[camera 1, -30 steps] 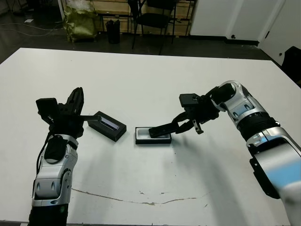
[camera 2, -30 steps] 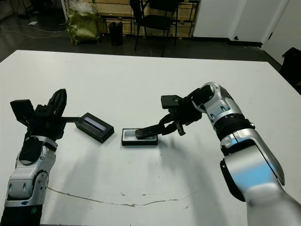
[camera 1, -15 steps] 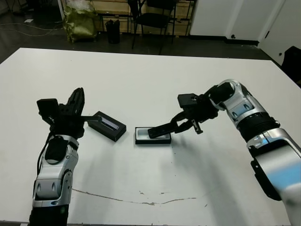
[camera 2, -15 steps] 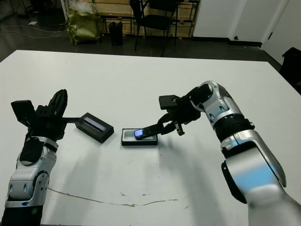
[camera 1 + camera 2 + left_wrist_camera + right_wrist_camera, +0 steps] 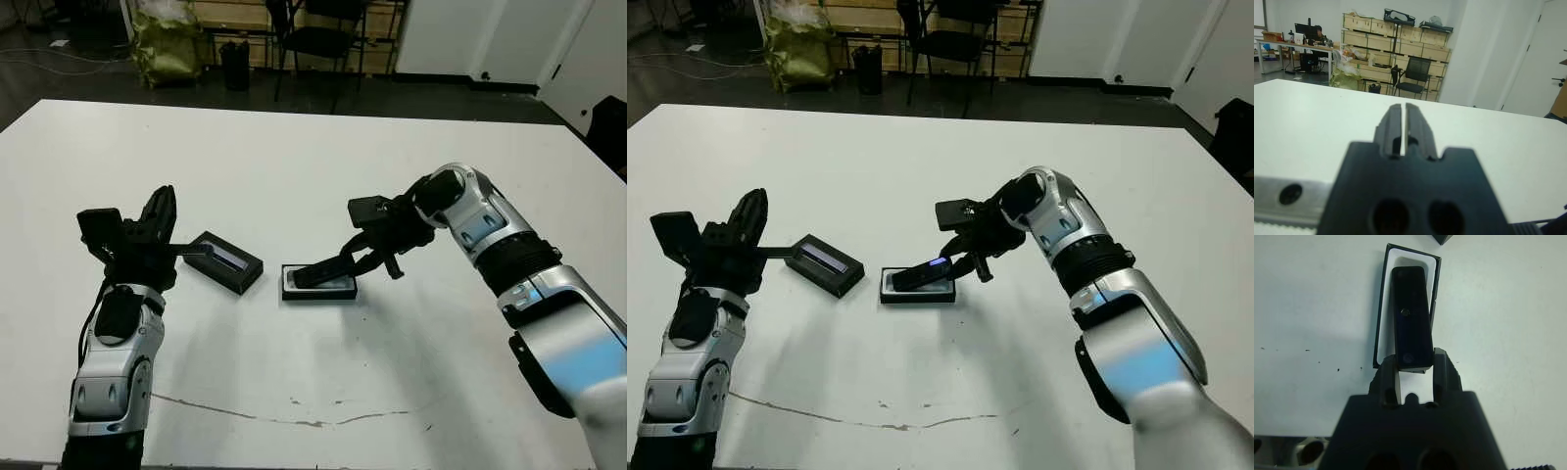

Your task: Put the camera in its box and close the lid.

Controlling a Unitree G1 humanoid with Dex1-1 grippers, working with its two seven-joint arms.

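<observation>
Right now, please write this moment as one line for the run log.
right gripper: shut on camera, tilted over box | left gripper: shut, holding nothing | lid: on table, beside box | box: not closed

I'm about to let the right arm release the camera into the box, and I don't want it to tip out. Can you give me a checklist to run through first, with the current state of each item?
1. Right gripper holds the camera by one end: ok.
2. Camera lined up lengthwise over the box: not ok, the right wrist view shows its held end sticking out over the box's right edge.
3. Camera lying flat in the box: not ok, its held end is raised.
4. Lid clear of the box: ok, it lies apart on the table.
5. Left gripper free for the lid: ok, shut on nothing.
6. Far end touching the lining: cannot tell.
</observation>
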